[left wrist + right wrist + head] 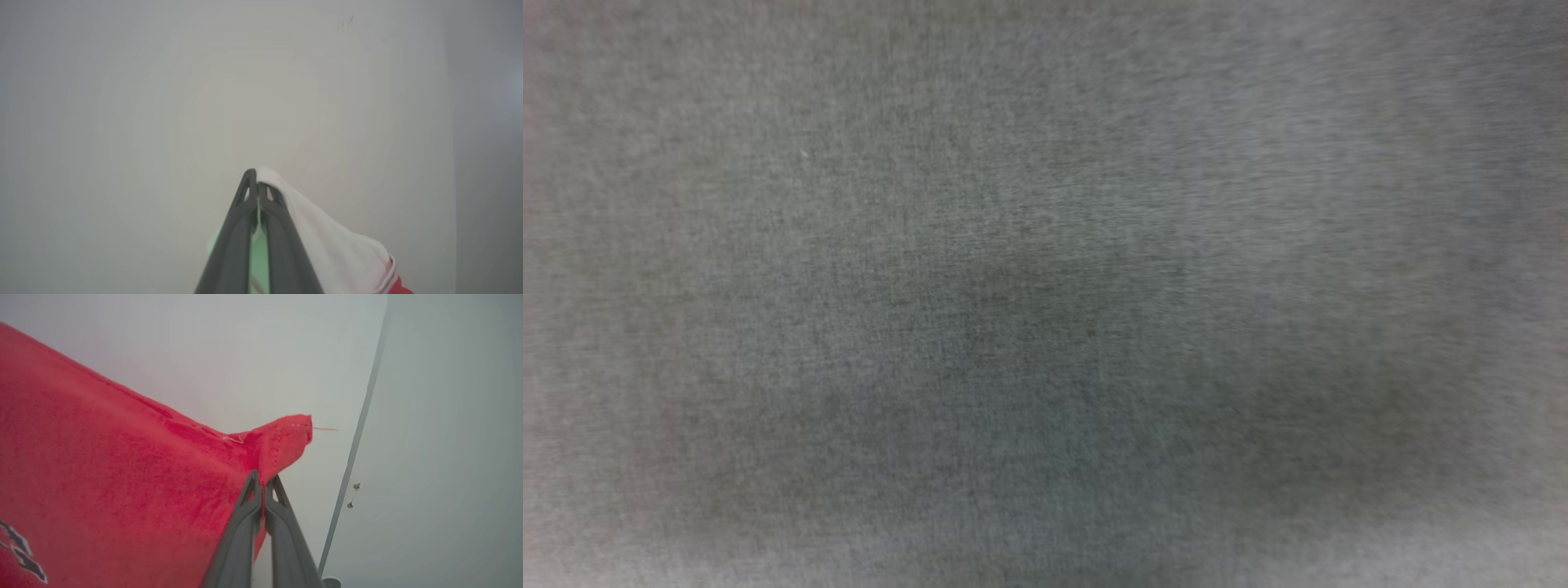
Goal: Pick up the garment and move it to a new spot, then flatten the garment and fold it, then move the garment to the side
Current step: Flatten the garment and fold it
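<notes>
Red garment (122, 477) in right end effector (264, 476)

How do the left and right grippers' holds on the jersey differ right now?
The left gripper pinches white cloth of the garment, which drapes over one finger; the right gripper pinches a red stitched corner. Little cloth shows by the left gripper; a broad red sheet spreads from the right gripper. Both are shut on the garment.
</notes>
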